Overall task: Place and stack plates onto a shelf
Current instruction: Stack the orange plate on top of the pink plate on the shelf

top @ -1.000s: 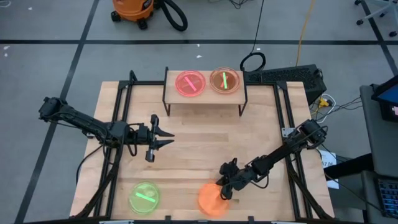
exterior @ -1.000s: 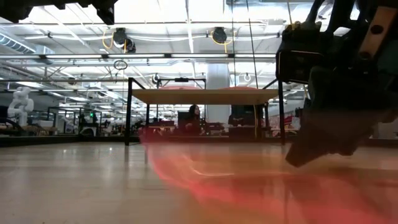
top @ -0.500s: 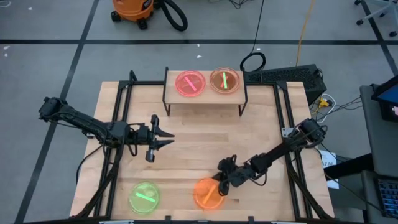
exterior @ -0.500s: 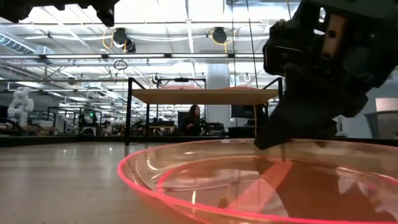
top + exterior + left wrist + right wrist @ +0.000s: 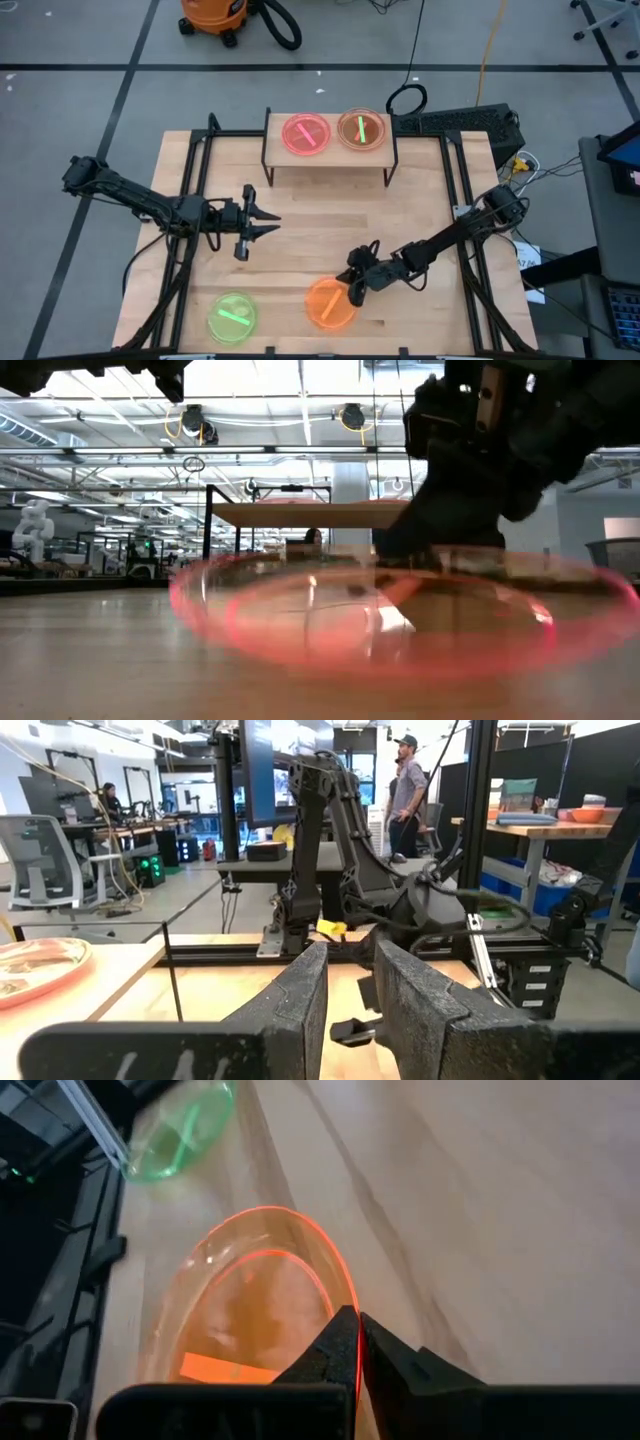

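Looking straight down, a wooden table (image 5: 320, 215) fills the middle of the frame, with a small wooden shelf (image 5: 330, 150) against its upper edge. Two plates sit side by side on the shelf: a pink plate (image 5: 306, 134) on the left and an amber plate (image 5: 361, 130) on the right. A wide stretch of bare wood lies between the shelf and the plates near the lower edge.

Lower center, the right gripper (image 5: 352, 287) is clamped on the right rim of an orange plate (image 5: 331, 303), which sits just inside the table's lower edge. A green plate (image 5: 232, 317) lies on its own at lower left, well apart from the orange one. The left gripper (image 5: 266, 228) hovers left of center over bare wood, its fingers spread and holding nothing.

The table-level view shows what the overhead one cannot: the orange plate (image 5: 400, 610) looms across the foreground, with the dark right gripper above its rim, and the shelf (image 5: 325, 515) standing on thin black legs behind.

The right wrist view shows both fingertips (image 5: 345, 1342) pinched together on the plate's glowing rim, with the green plate (image 5: 180, 1135) farther off.

The left wrist view shows people standing in the room beyond the table.
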Controlling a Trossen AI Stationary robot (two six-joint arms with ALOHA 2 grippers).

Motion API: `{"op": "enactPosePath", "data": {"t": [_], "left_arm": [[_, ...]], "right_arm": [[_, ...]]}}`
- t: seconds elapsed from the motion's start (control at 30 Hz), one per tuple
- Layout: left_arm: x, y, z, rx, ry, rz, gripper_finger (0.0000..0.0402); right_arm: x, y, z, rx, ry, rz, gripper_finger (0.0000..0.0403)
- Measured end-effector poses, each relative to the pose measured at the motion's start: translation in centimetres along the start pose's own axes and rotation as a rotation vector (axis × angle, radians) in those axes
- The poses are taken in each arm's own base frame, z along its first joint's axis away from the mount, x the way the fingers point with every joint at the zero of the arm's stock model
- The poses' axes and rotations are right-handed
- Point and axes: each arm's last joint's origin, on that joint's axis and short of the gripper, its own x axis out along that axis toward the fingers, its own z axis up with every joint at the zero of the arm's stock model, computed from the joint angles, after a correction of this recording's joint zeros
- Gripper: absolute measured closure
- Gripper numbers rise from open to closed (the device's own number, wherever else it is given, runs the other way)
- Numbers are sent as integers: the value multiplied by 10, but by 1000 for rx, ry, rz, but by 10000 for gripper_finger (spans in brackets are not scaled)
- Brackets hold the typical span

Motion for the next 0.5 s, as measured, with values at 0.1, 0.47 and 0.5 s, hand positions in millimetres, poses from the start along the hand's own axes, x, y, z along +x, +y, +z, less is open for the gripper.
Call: {"op": "enactPosePath", "data": {"t": [0.1, 0.47, 0.5], "left_arm": [[0, 0, 0, 0, -1, 0, 307], [0, 0, 0, 0, -1, 0, 307], [0, 0, 0, 0, -1, 0, 307]], "right_arm": [[-4, 1, 9, -11, -26, 11, 403], [-12, -5, 39, -31, -107, 6, 403], [-12, -7, 41, -31, -110, 1, 403]]}}
